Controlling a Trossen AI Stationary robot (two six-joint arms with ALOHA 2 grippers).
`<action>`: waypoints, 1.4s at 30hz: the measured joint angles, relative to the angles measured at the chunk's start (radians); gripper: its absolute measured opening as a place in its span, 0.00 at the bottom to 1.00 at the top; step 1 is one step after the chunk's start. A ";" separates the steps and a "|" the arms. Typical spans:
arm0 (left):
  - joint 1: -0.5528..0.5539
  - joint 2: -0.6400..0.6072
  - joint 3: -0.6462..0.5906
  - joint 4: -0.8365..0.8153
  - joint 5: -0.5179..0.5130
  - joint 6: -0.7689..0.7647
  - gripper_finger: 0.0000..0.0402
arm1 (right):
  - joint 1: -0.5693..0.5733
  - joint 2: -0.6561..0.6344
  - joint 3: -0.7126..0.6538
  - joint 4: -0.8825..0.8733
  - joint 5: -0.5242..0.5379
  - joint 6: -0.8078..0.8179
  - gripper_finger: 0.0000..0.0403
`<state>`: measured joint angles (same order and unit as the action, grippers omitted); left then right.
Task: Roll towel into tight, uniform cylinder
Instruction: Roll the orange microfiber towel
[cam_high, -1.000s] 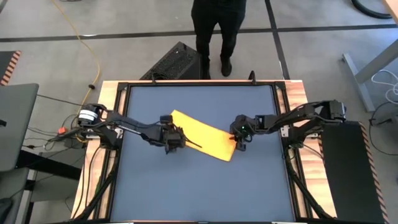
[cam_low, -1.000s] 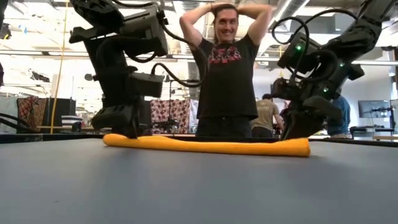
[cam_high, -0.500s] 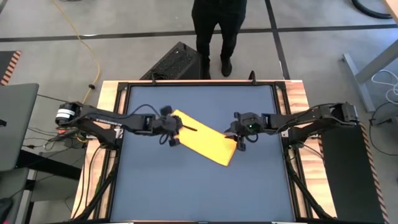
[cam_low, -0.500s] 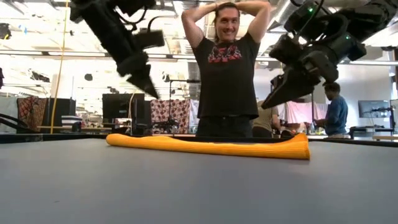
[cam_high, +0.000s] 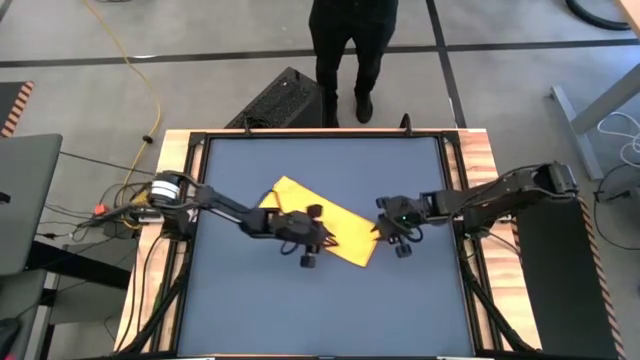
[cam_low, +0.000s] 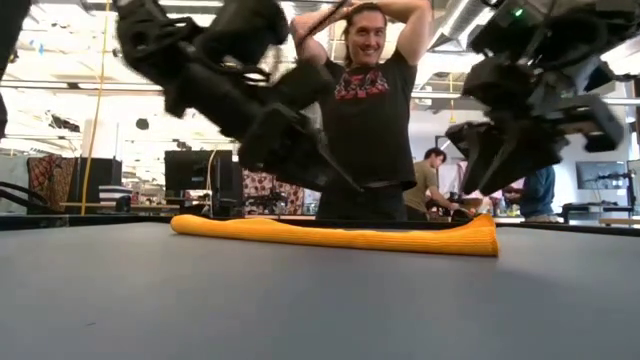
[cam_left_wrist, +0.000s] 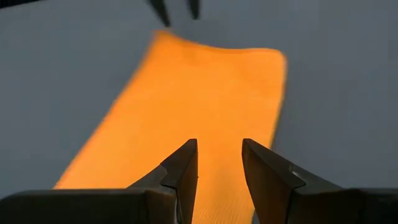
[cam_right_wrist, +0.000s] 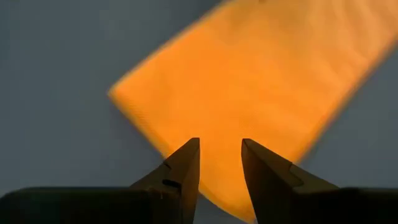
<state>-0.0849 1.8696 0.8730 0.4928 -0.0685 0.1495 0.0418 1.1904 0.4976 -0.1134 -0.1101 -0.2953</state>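
Observation:
The yellow towel (cam_high: 347, 234) lies flat on the dark table as a folded strip. It runs slantwise from far left to near right (cam_low: 330, 235). My left gripper (cam_high: 328, 238) hovers open over the strip's middle and points along it toward its right end (cam_left_wrist: 219, 149). The low view shows it clear above the cloth (cam_low: 345, 178). My right gripper (cam_high: 381, 232) hangs open above the strip's right end (cam_right_wrist: 221, 146), also clear of it (cam_low: 478, 180). Nothing is between either pair of fingers.
A person (cam_high: 350, 50) stands just beyond the table's far edge, hands on head in the low view (cam_low: 365, 110). A black box (cam_high: 282, 100) sits on the floor there. Bare dark table top (cam_high: 320, 310) lies on the near side of the towel.
My left gripper has lifted off the towel's left part, swung up and then come toward the table's right, tipping from pointing down to slanting over the strip's middle. My right gripper has risen off the towel's right end. The towel has stayed in place.

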 joint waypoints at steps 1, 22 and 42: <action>0.000 0.023 0.040 -0.037 0.022 0.027 0.29 | 0.018 -0.001 0.000 -0.009 0.000 -0.030 0.36; 0.001 0.225 0.410 -0.435 0.247 0.116 0.29 | 0.106 0.146 0.000 -0.081 0.251 -0.459 0.36; -0.014 -0.024 0.310 -0.646 0.049 0.003 0.03 | 0.080 0.242 -0.001 0.069 0.217 -0.256 0.06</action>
<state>-0.0989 1.8451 1.1827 -0.1536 -0.0191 0.1527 0.1215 1.4322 0.4970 -0.0444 0.1068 -0.5513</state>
